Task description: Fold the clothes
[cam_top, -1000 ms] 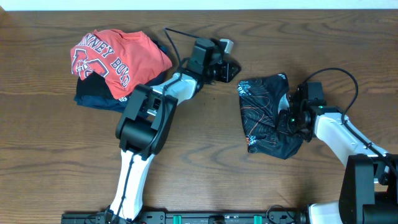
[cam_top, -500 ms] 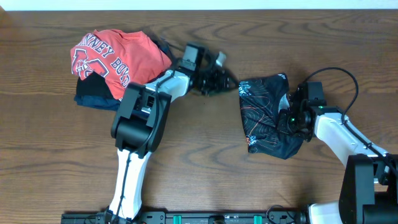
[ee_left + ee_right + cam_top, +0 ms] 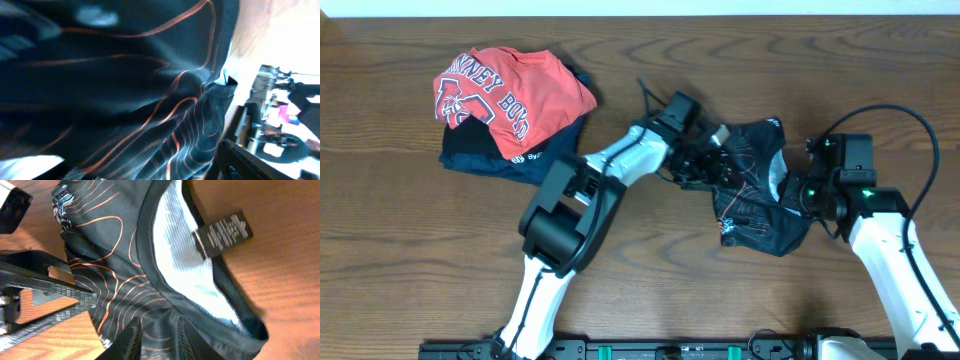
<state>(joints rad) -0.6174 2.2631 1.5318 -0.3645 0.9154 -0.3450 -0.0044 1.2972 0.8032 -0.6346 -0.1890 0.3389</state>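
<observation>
Left end effector (image 3: 708, 165) is stretched far across the table (image 3: 650, 290) and sits low over the left part of the black jersey (image 3: 760, 218). From above, its dark fingers are seen against dark cloth. Its own camera is filled with blurred black fabric with thin orange lines. It is partly open and holds nothing.

Right end effector (image 3: 798, 192) is at the right edge of the same jersey. In its wrist view the two fingers (image 3: 131, 337) stand a little apart at the lower border of the picture, and the jersey is below them. They hold none of it. Just above them the neck opening (image 3: 182, 255) shows, with pale mesh inside, and a black label (image 3: 225, 232) sticks out from it over the wood.

The jersey lies crumpled in a heap on the table, right of the centre, between both end effectors. Well apart, at the far left, a red T-shirt (image 3: 510, 85) with white letters lies on top of a navy garment (image 3: 480, 160).
</observation>
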